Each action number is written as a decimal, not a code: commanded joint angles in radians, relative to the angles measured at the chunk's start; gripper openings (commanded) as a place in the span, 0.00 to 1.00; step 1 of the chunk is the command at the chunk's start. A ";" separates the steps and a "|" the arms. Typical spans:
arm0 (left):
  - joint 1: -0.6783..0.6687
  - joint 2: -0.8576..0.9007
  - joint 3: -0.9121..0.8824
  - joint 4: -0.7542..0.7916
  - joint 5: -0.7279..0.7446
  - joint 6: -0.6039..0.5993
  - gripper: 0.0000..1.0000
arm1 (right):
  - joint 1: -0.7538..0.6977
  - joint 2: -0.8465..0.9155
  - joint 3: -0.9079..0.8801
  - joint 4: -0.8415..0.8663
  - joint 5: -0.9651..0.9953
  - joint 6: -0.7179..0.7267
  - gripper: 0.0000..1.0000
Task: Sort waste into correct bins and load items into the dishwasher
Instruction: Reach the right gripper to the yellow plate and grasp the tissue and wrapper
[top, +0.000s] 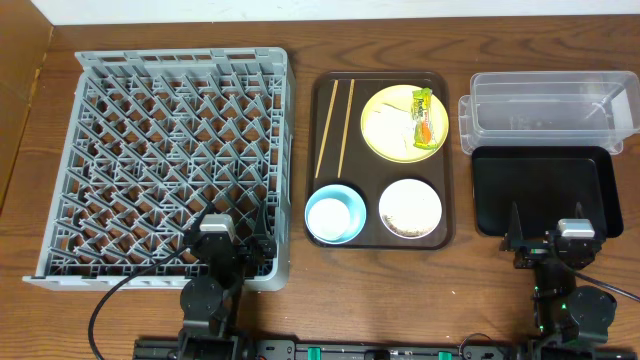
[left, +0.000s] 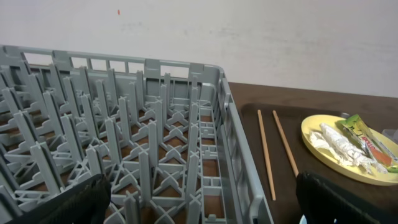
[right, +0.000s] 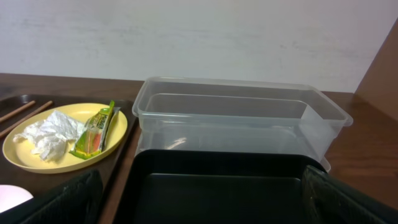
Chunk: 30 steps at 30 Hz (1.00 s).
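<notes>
The grey dishwasher rack (top: 170, 160) is empty at the left. On the brown serving tray (top: 445, 150) lie two chopsticks (top: 335, 125), a yellow plate (top: 380, 115) bearing the wrapper (top: 424, 112) and tissue (top: 400, 128), a light-blue bowl (top: 312, 215), and a white bowl (top: 410, 208) with food scraps. I cannot make out the small cup. The clear tub (top: 548, 112) and black tray (top: 545, 190) stand at the right, both empty. My left gripper (top: 228, 245) is open over the rack's near right corner. My right gripper (top: 548, 240) is open at the black tray's near edge.
The rack's right wall (left: 239, 155) runs close beside the serving tray. The chopsticks (left: 267, 155) and the plate (left: 323, 146) show in the left wrist view. The tub (right: 236, 118), black tray (right: 217, 186) and plate (right: 25, 155) show in the right wrist view. A wall stands behind the table.
</notes>
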<state>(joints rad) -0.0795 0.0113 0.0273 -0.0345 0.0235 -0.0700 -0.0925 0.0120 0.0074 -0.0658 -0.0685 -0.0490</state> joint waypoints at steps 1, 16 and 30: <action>-0.002 -0.001 -0.023 0.037 -0.003 -0.009 0.96 | -0.006 -0.005 -0.002 0.006 -0.025 0.010 0.99; -0.002 0.212 0.238 -0.005 0.108 -0.062 0.96 | -0.005 0.052 0.162 0.121 -0.310 0.063 0.99; -0.002 0.968 1.035 -0.657 0.259 -0.063 0.96 | -0.005 0.824 0.979 -0.588 -0.463 0.089 0.99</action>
<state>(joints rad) -0.0799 0.9051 0.9653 -0.6502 0.2089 -0.1307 -0.0925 0.6987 0.8459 -0.5804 -0.4267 0.0341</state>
